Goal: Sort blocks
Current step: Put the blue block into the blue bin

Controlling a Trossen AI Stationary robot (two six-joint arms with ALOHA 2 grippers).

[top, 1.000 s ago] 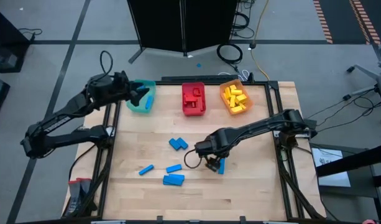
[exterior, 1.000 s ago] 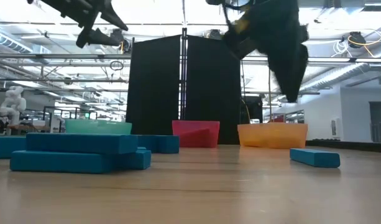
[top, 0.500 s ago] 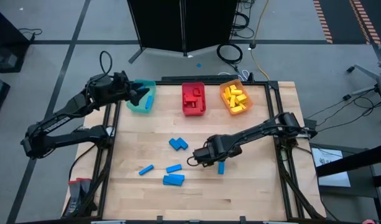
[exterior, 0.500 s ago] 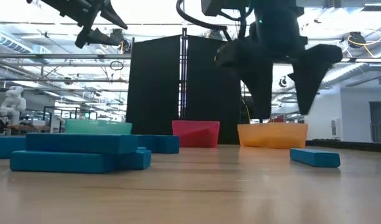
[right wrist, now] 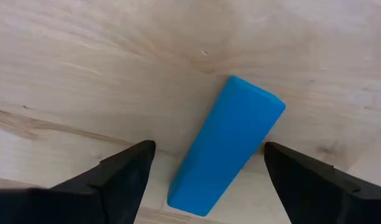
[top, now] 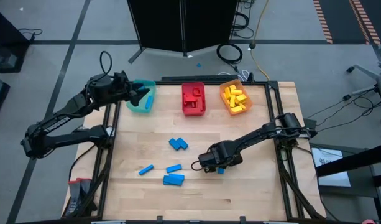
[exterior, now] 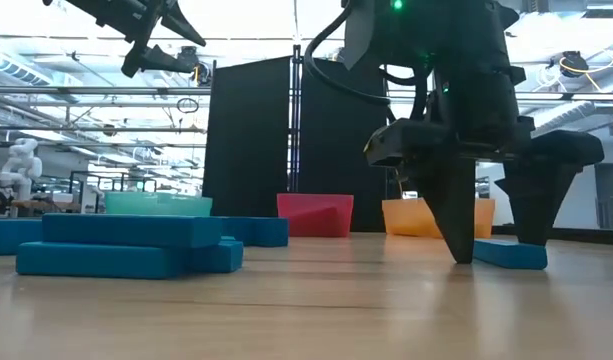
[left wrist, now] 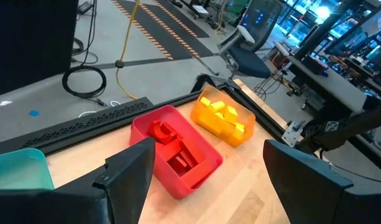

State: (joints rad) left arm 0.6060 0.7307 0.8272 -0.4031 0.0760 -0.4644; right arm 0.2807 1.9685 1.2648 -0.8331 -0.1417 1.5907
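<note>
My right gripper (top: 216, 167) is down at the table, open. Its fingers stand on either side of a blue block (right wrist: 227, 143) that lies flat on the wood, seen also in the low view (exterior: 506, 254); I see a gap at each side. Several more blue blocks lie to the table's left of it: a pair (top: 178, 144), two single bars (top: 146, 168) (top: 173, 168) and a stacked pair (top: 173, 180). My left gripper (top: 140, 94) hangs open and empty high over the teal bin (top: 138, 106).
Three bins stand along the far edge: the teal bin with a blue block (top: 151, 99), a red bin (top: 193, 98) of red blocks, an orange bin (top: 235, 98) of yellow blocks. Bare wood stretches along the near edge and the right side.
My right gripper has come down from well above the table until its fingertips are at the wood, shifting slightly toward the near edge and over the blue block, which now lies between its fingers. The block has stayed where it was.
</note>
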